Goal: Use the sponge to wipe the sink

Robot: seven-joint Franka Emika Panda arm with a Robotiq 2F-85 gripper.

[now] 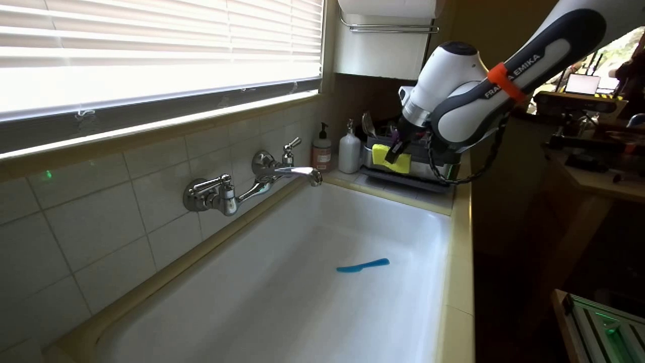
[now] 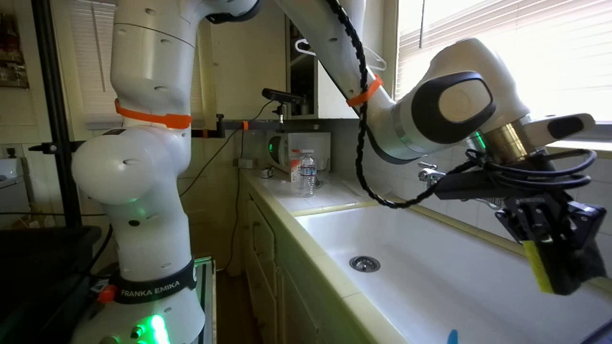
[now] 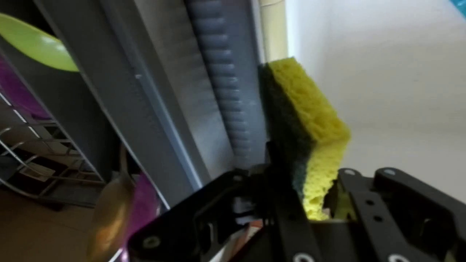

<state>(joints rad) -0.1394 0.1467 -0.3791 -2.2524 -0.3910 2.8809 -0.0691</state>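
Observation:
The yellow sponge with its dark green scouring layer is held in my gripper. The sponge shows in both exterior views (image 1: 402, 164) (image 2: 538, 267) and in the wrist view (image 3: 309, 98). My gripper (image 1: 395, 151) is shut on the sponge, which juts out past the fingers. In an exterior view it appears in front of the dish rack at the sink's far end, above the rim. The long white sink (image 1: 302, 302) shows its smooth floor and far wall; it also shows in an exterior view (image 2: 430, 277) and in the wrist view (image 3: 371, 80). Part of one finger is hidden by the sponge.
A blue plastic knife (image 1: 363, 265) lies on the sink floor. The chrome faucet (image 1: 257, 186) juts over the sink from the tiled wall. Two pump bottles (image 1: 321, 154) (image 1: 349, 151) and a grey dish rack (image 1: 431, 164) stand at the far end. A drain (image 2: 365, 263) shows.

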